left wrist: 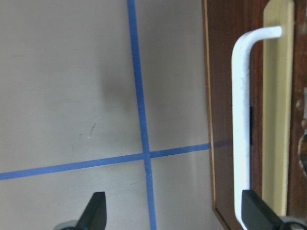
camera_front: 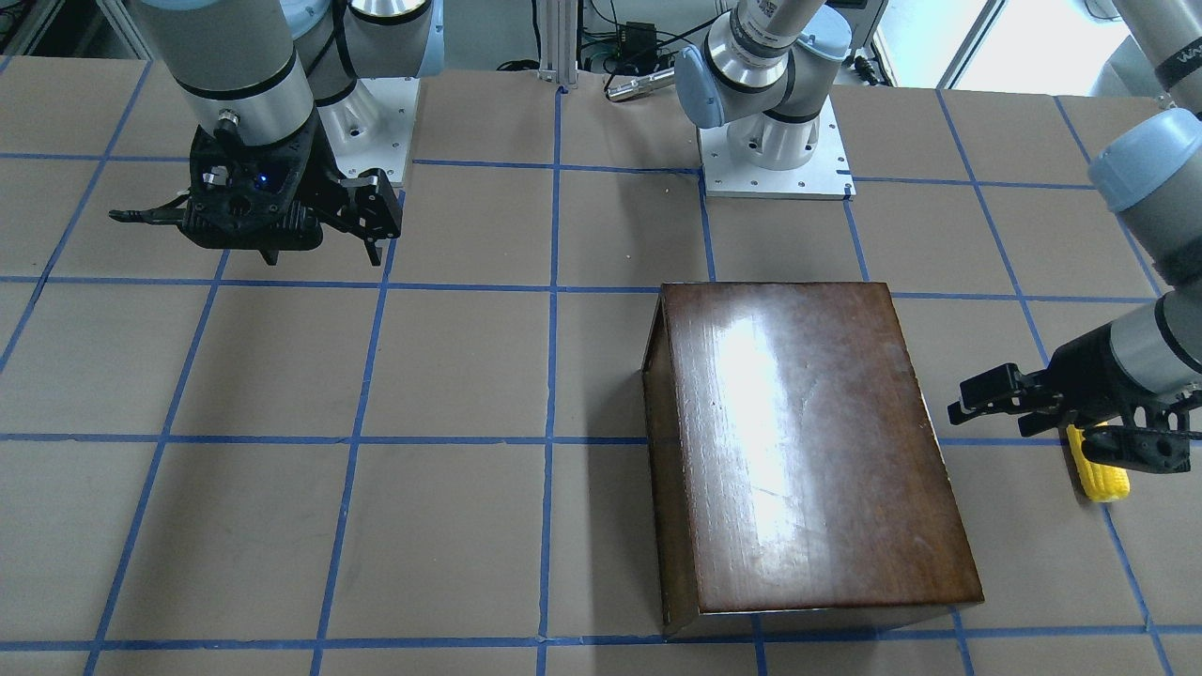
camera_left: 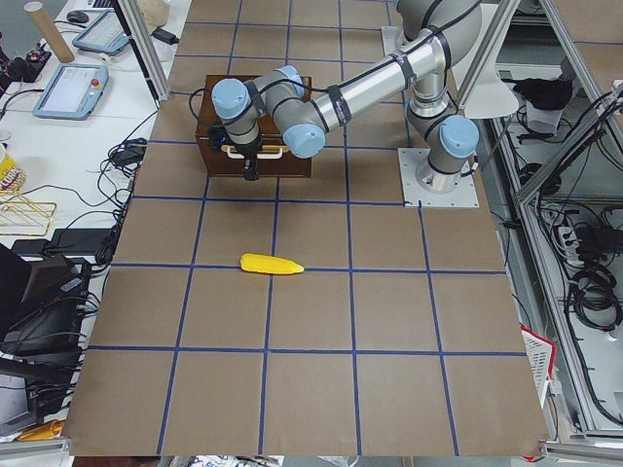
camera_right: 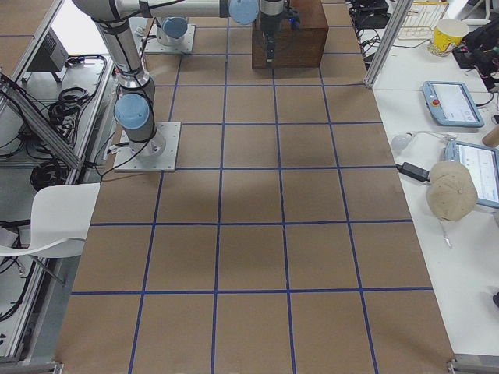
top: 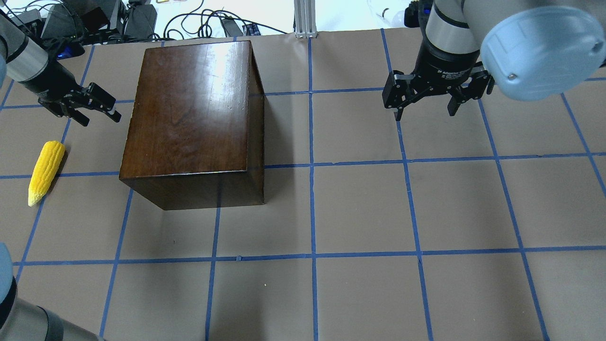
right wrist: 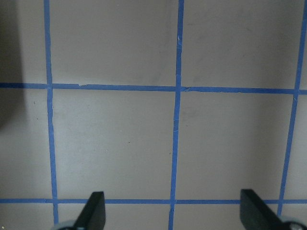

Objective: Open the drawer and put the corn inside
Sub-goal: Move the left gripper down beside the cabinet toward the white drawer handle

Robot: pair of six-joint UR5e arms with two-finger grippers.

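Observation:
The glossy dark-brown box [top: 189, 113] stands on the table, also in the front view [camera_front: 808, 441]. Its drawer is shut. The drawer front with a white handle [left wrist: 241, 120] faces my left gripper in the left wrist view. My left gripper [top: 102, 111] is open and empty, a short way from that face, with the handle near one fingertip [left wrist: 256, 215]. The yellow corn [top: 46, 166] lies on the table beside the left gripper, apart from it, and also shows in the front view [camera_front: 1101, 477]. My right gripper [top: 424, 113] is open and empty, hovering far from the box.
The table is brown board with a grid of blue tape lines [top: 312, 166]. The arm bases [camera_front: 775, 160] are bolted at the robot's edge. Cables and gear lie beyond the far edge [top: 213, 21]. Under the right gripper [right wrist: 175, 215] there is only bare board.

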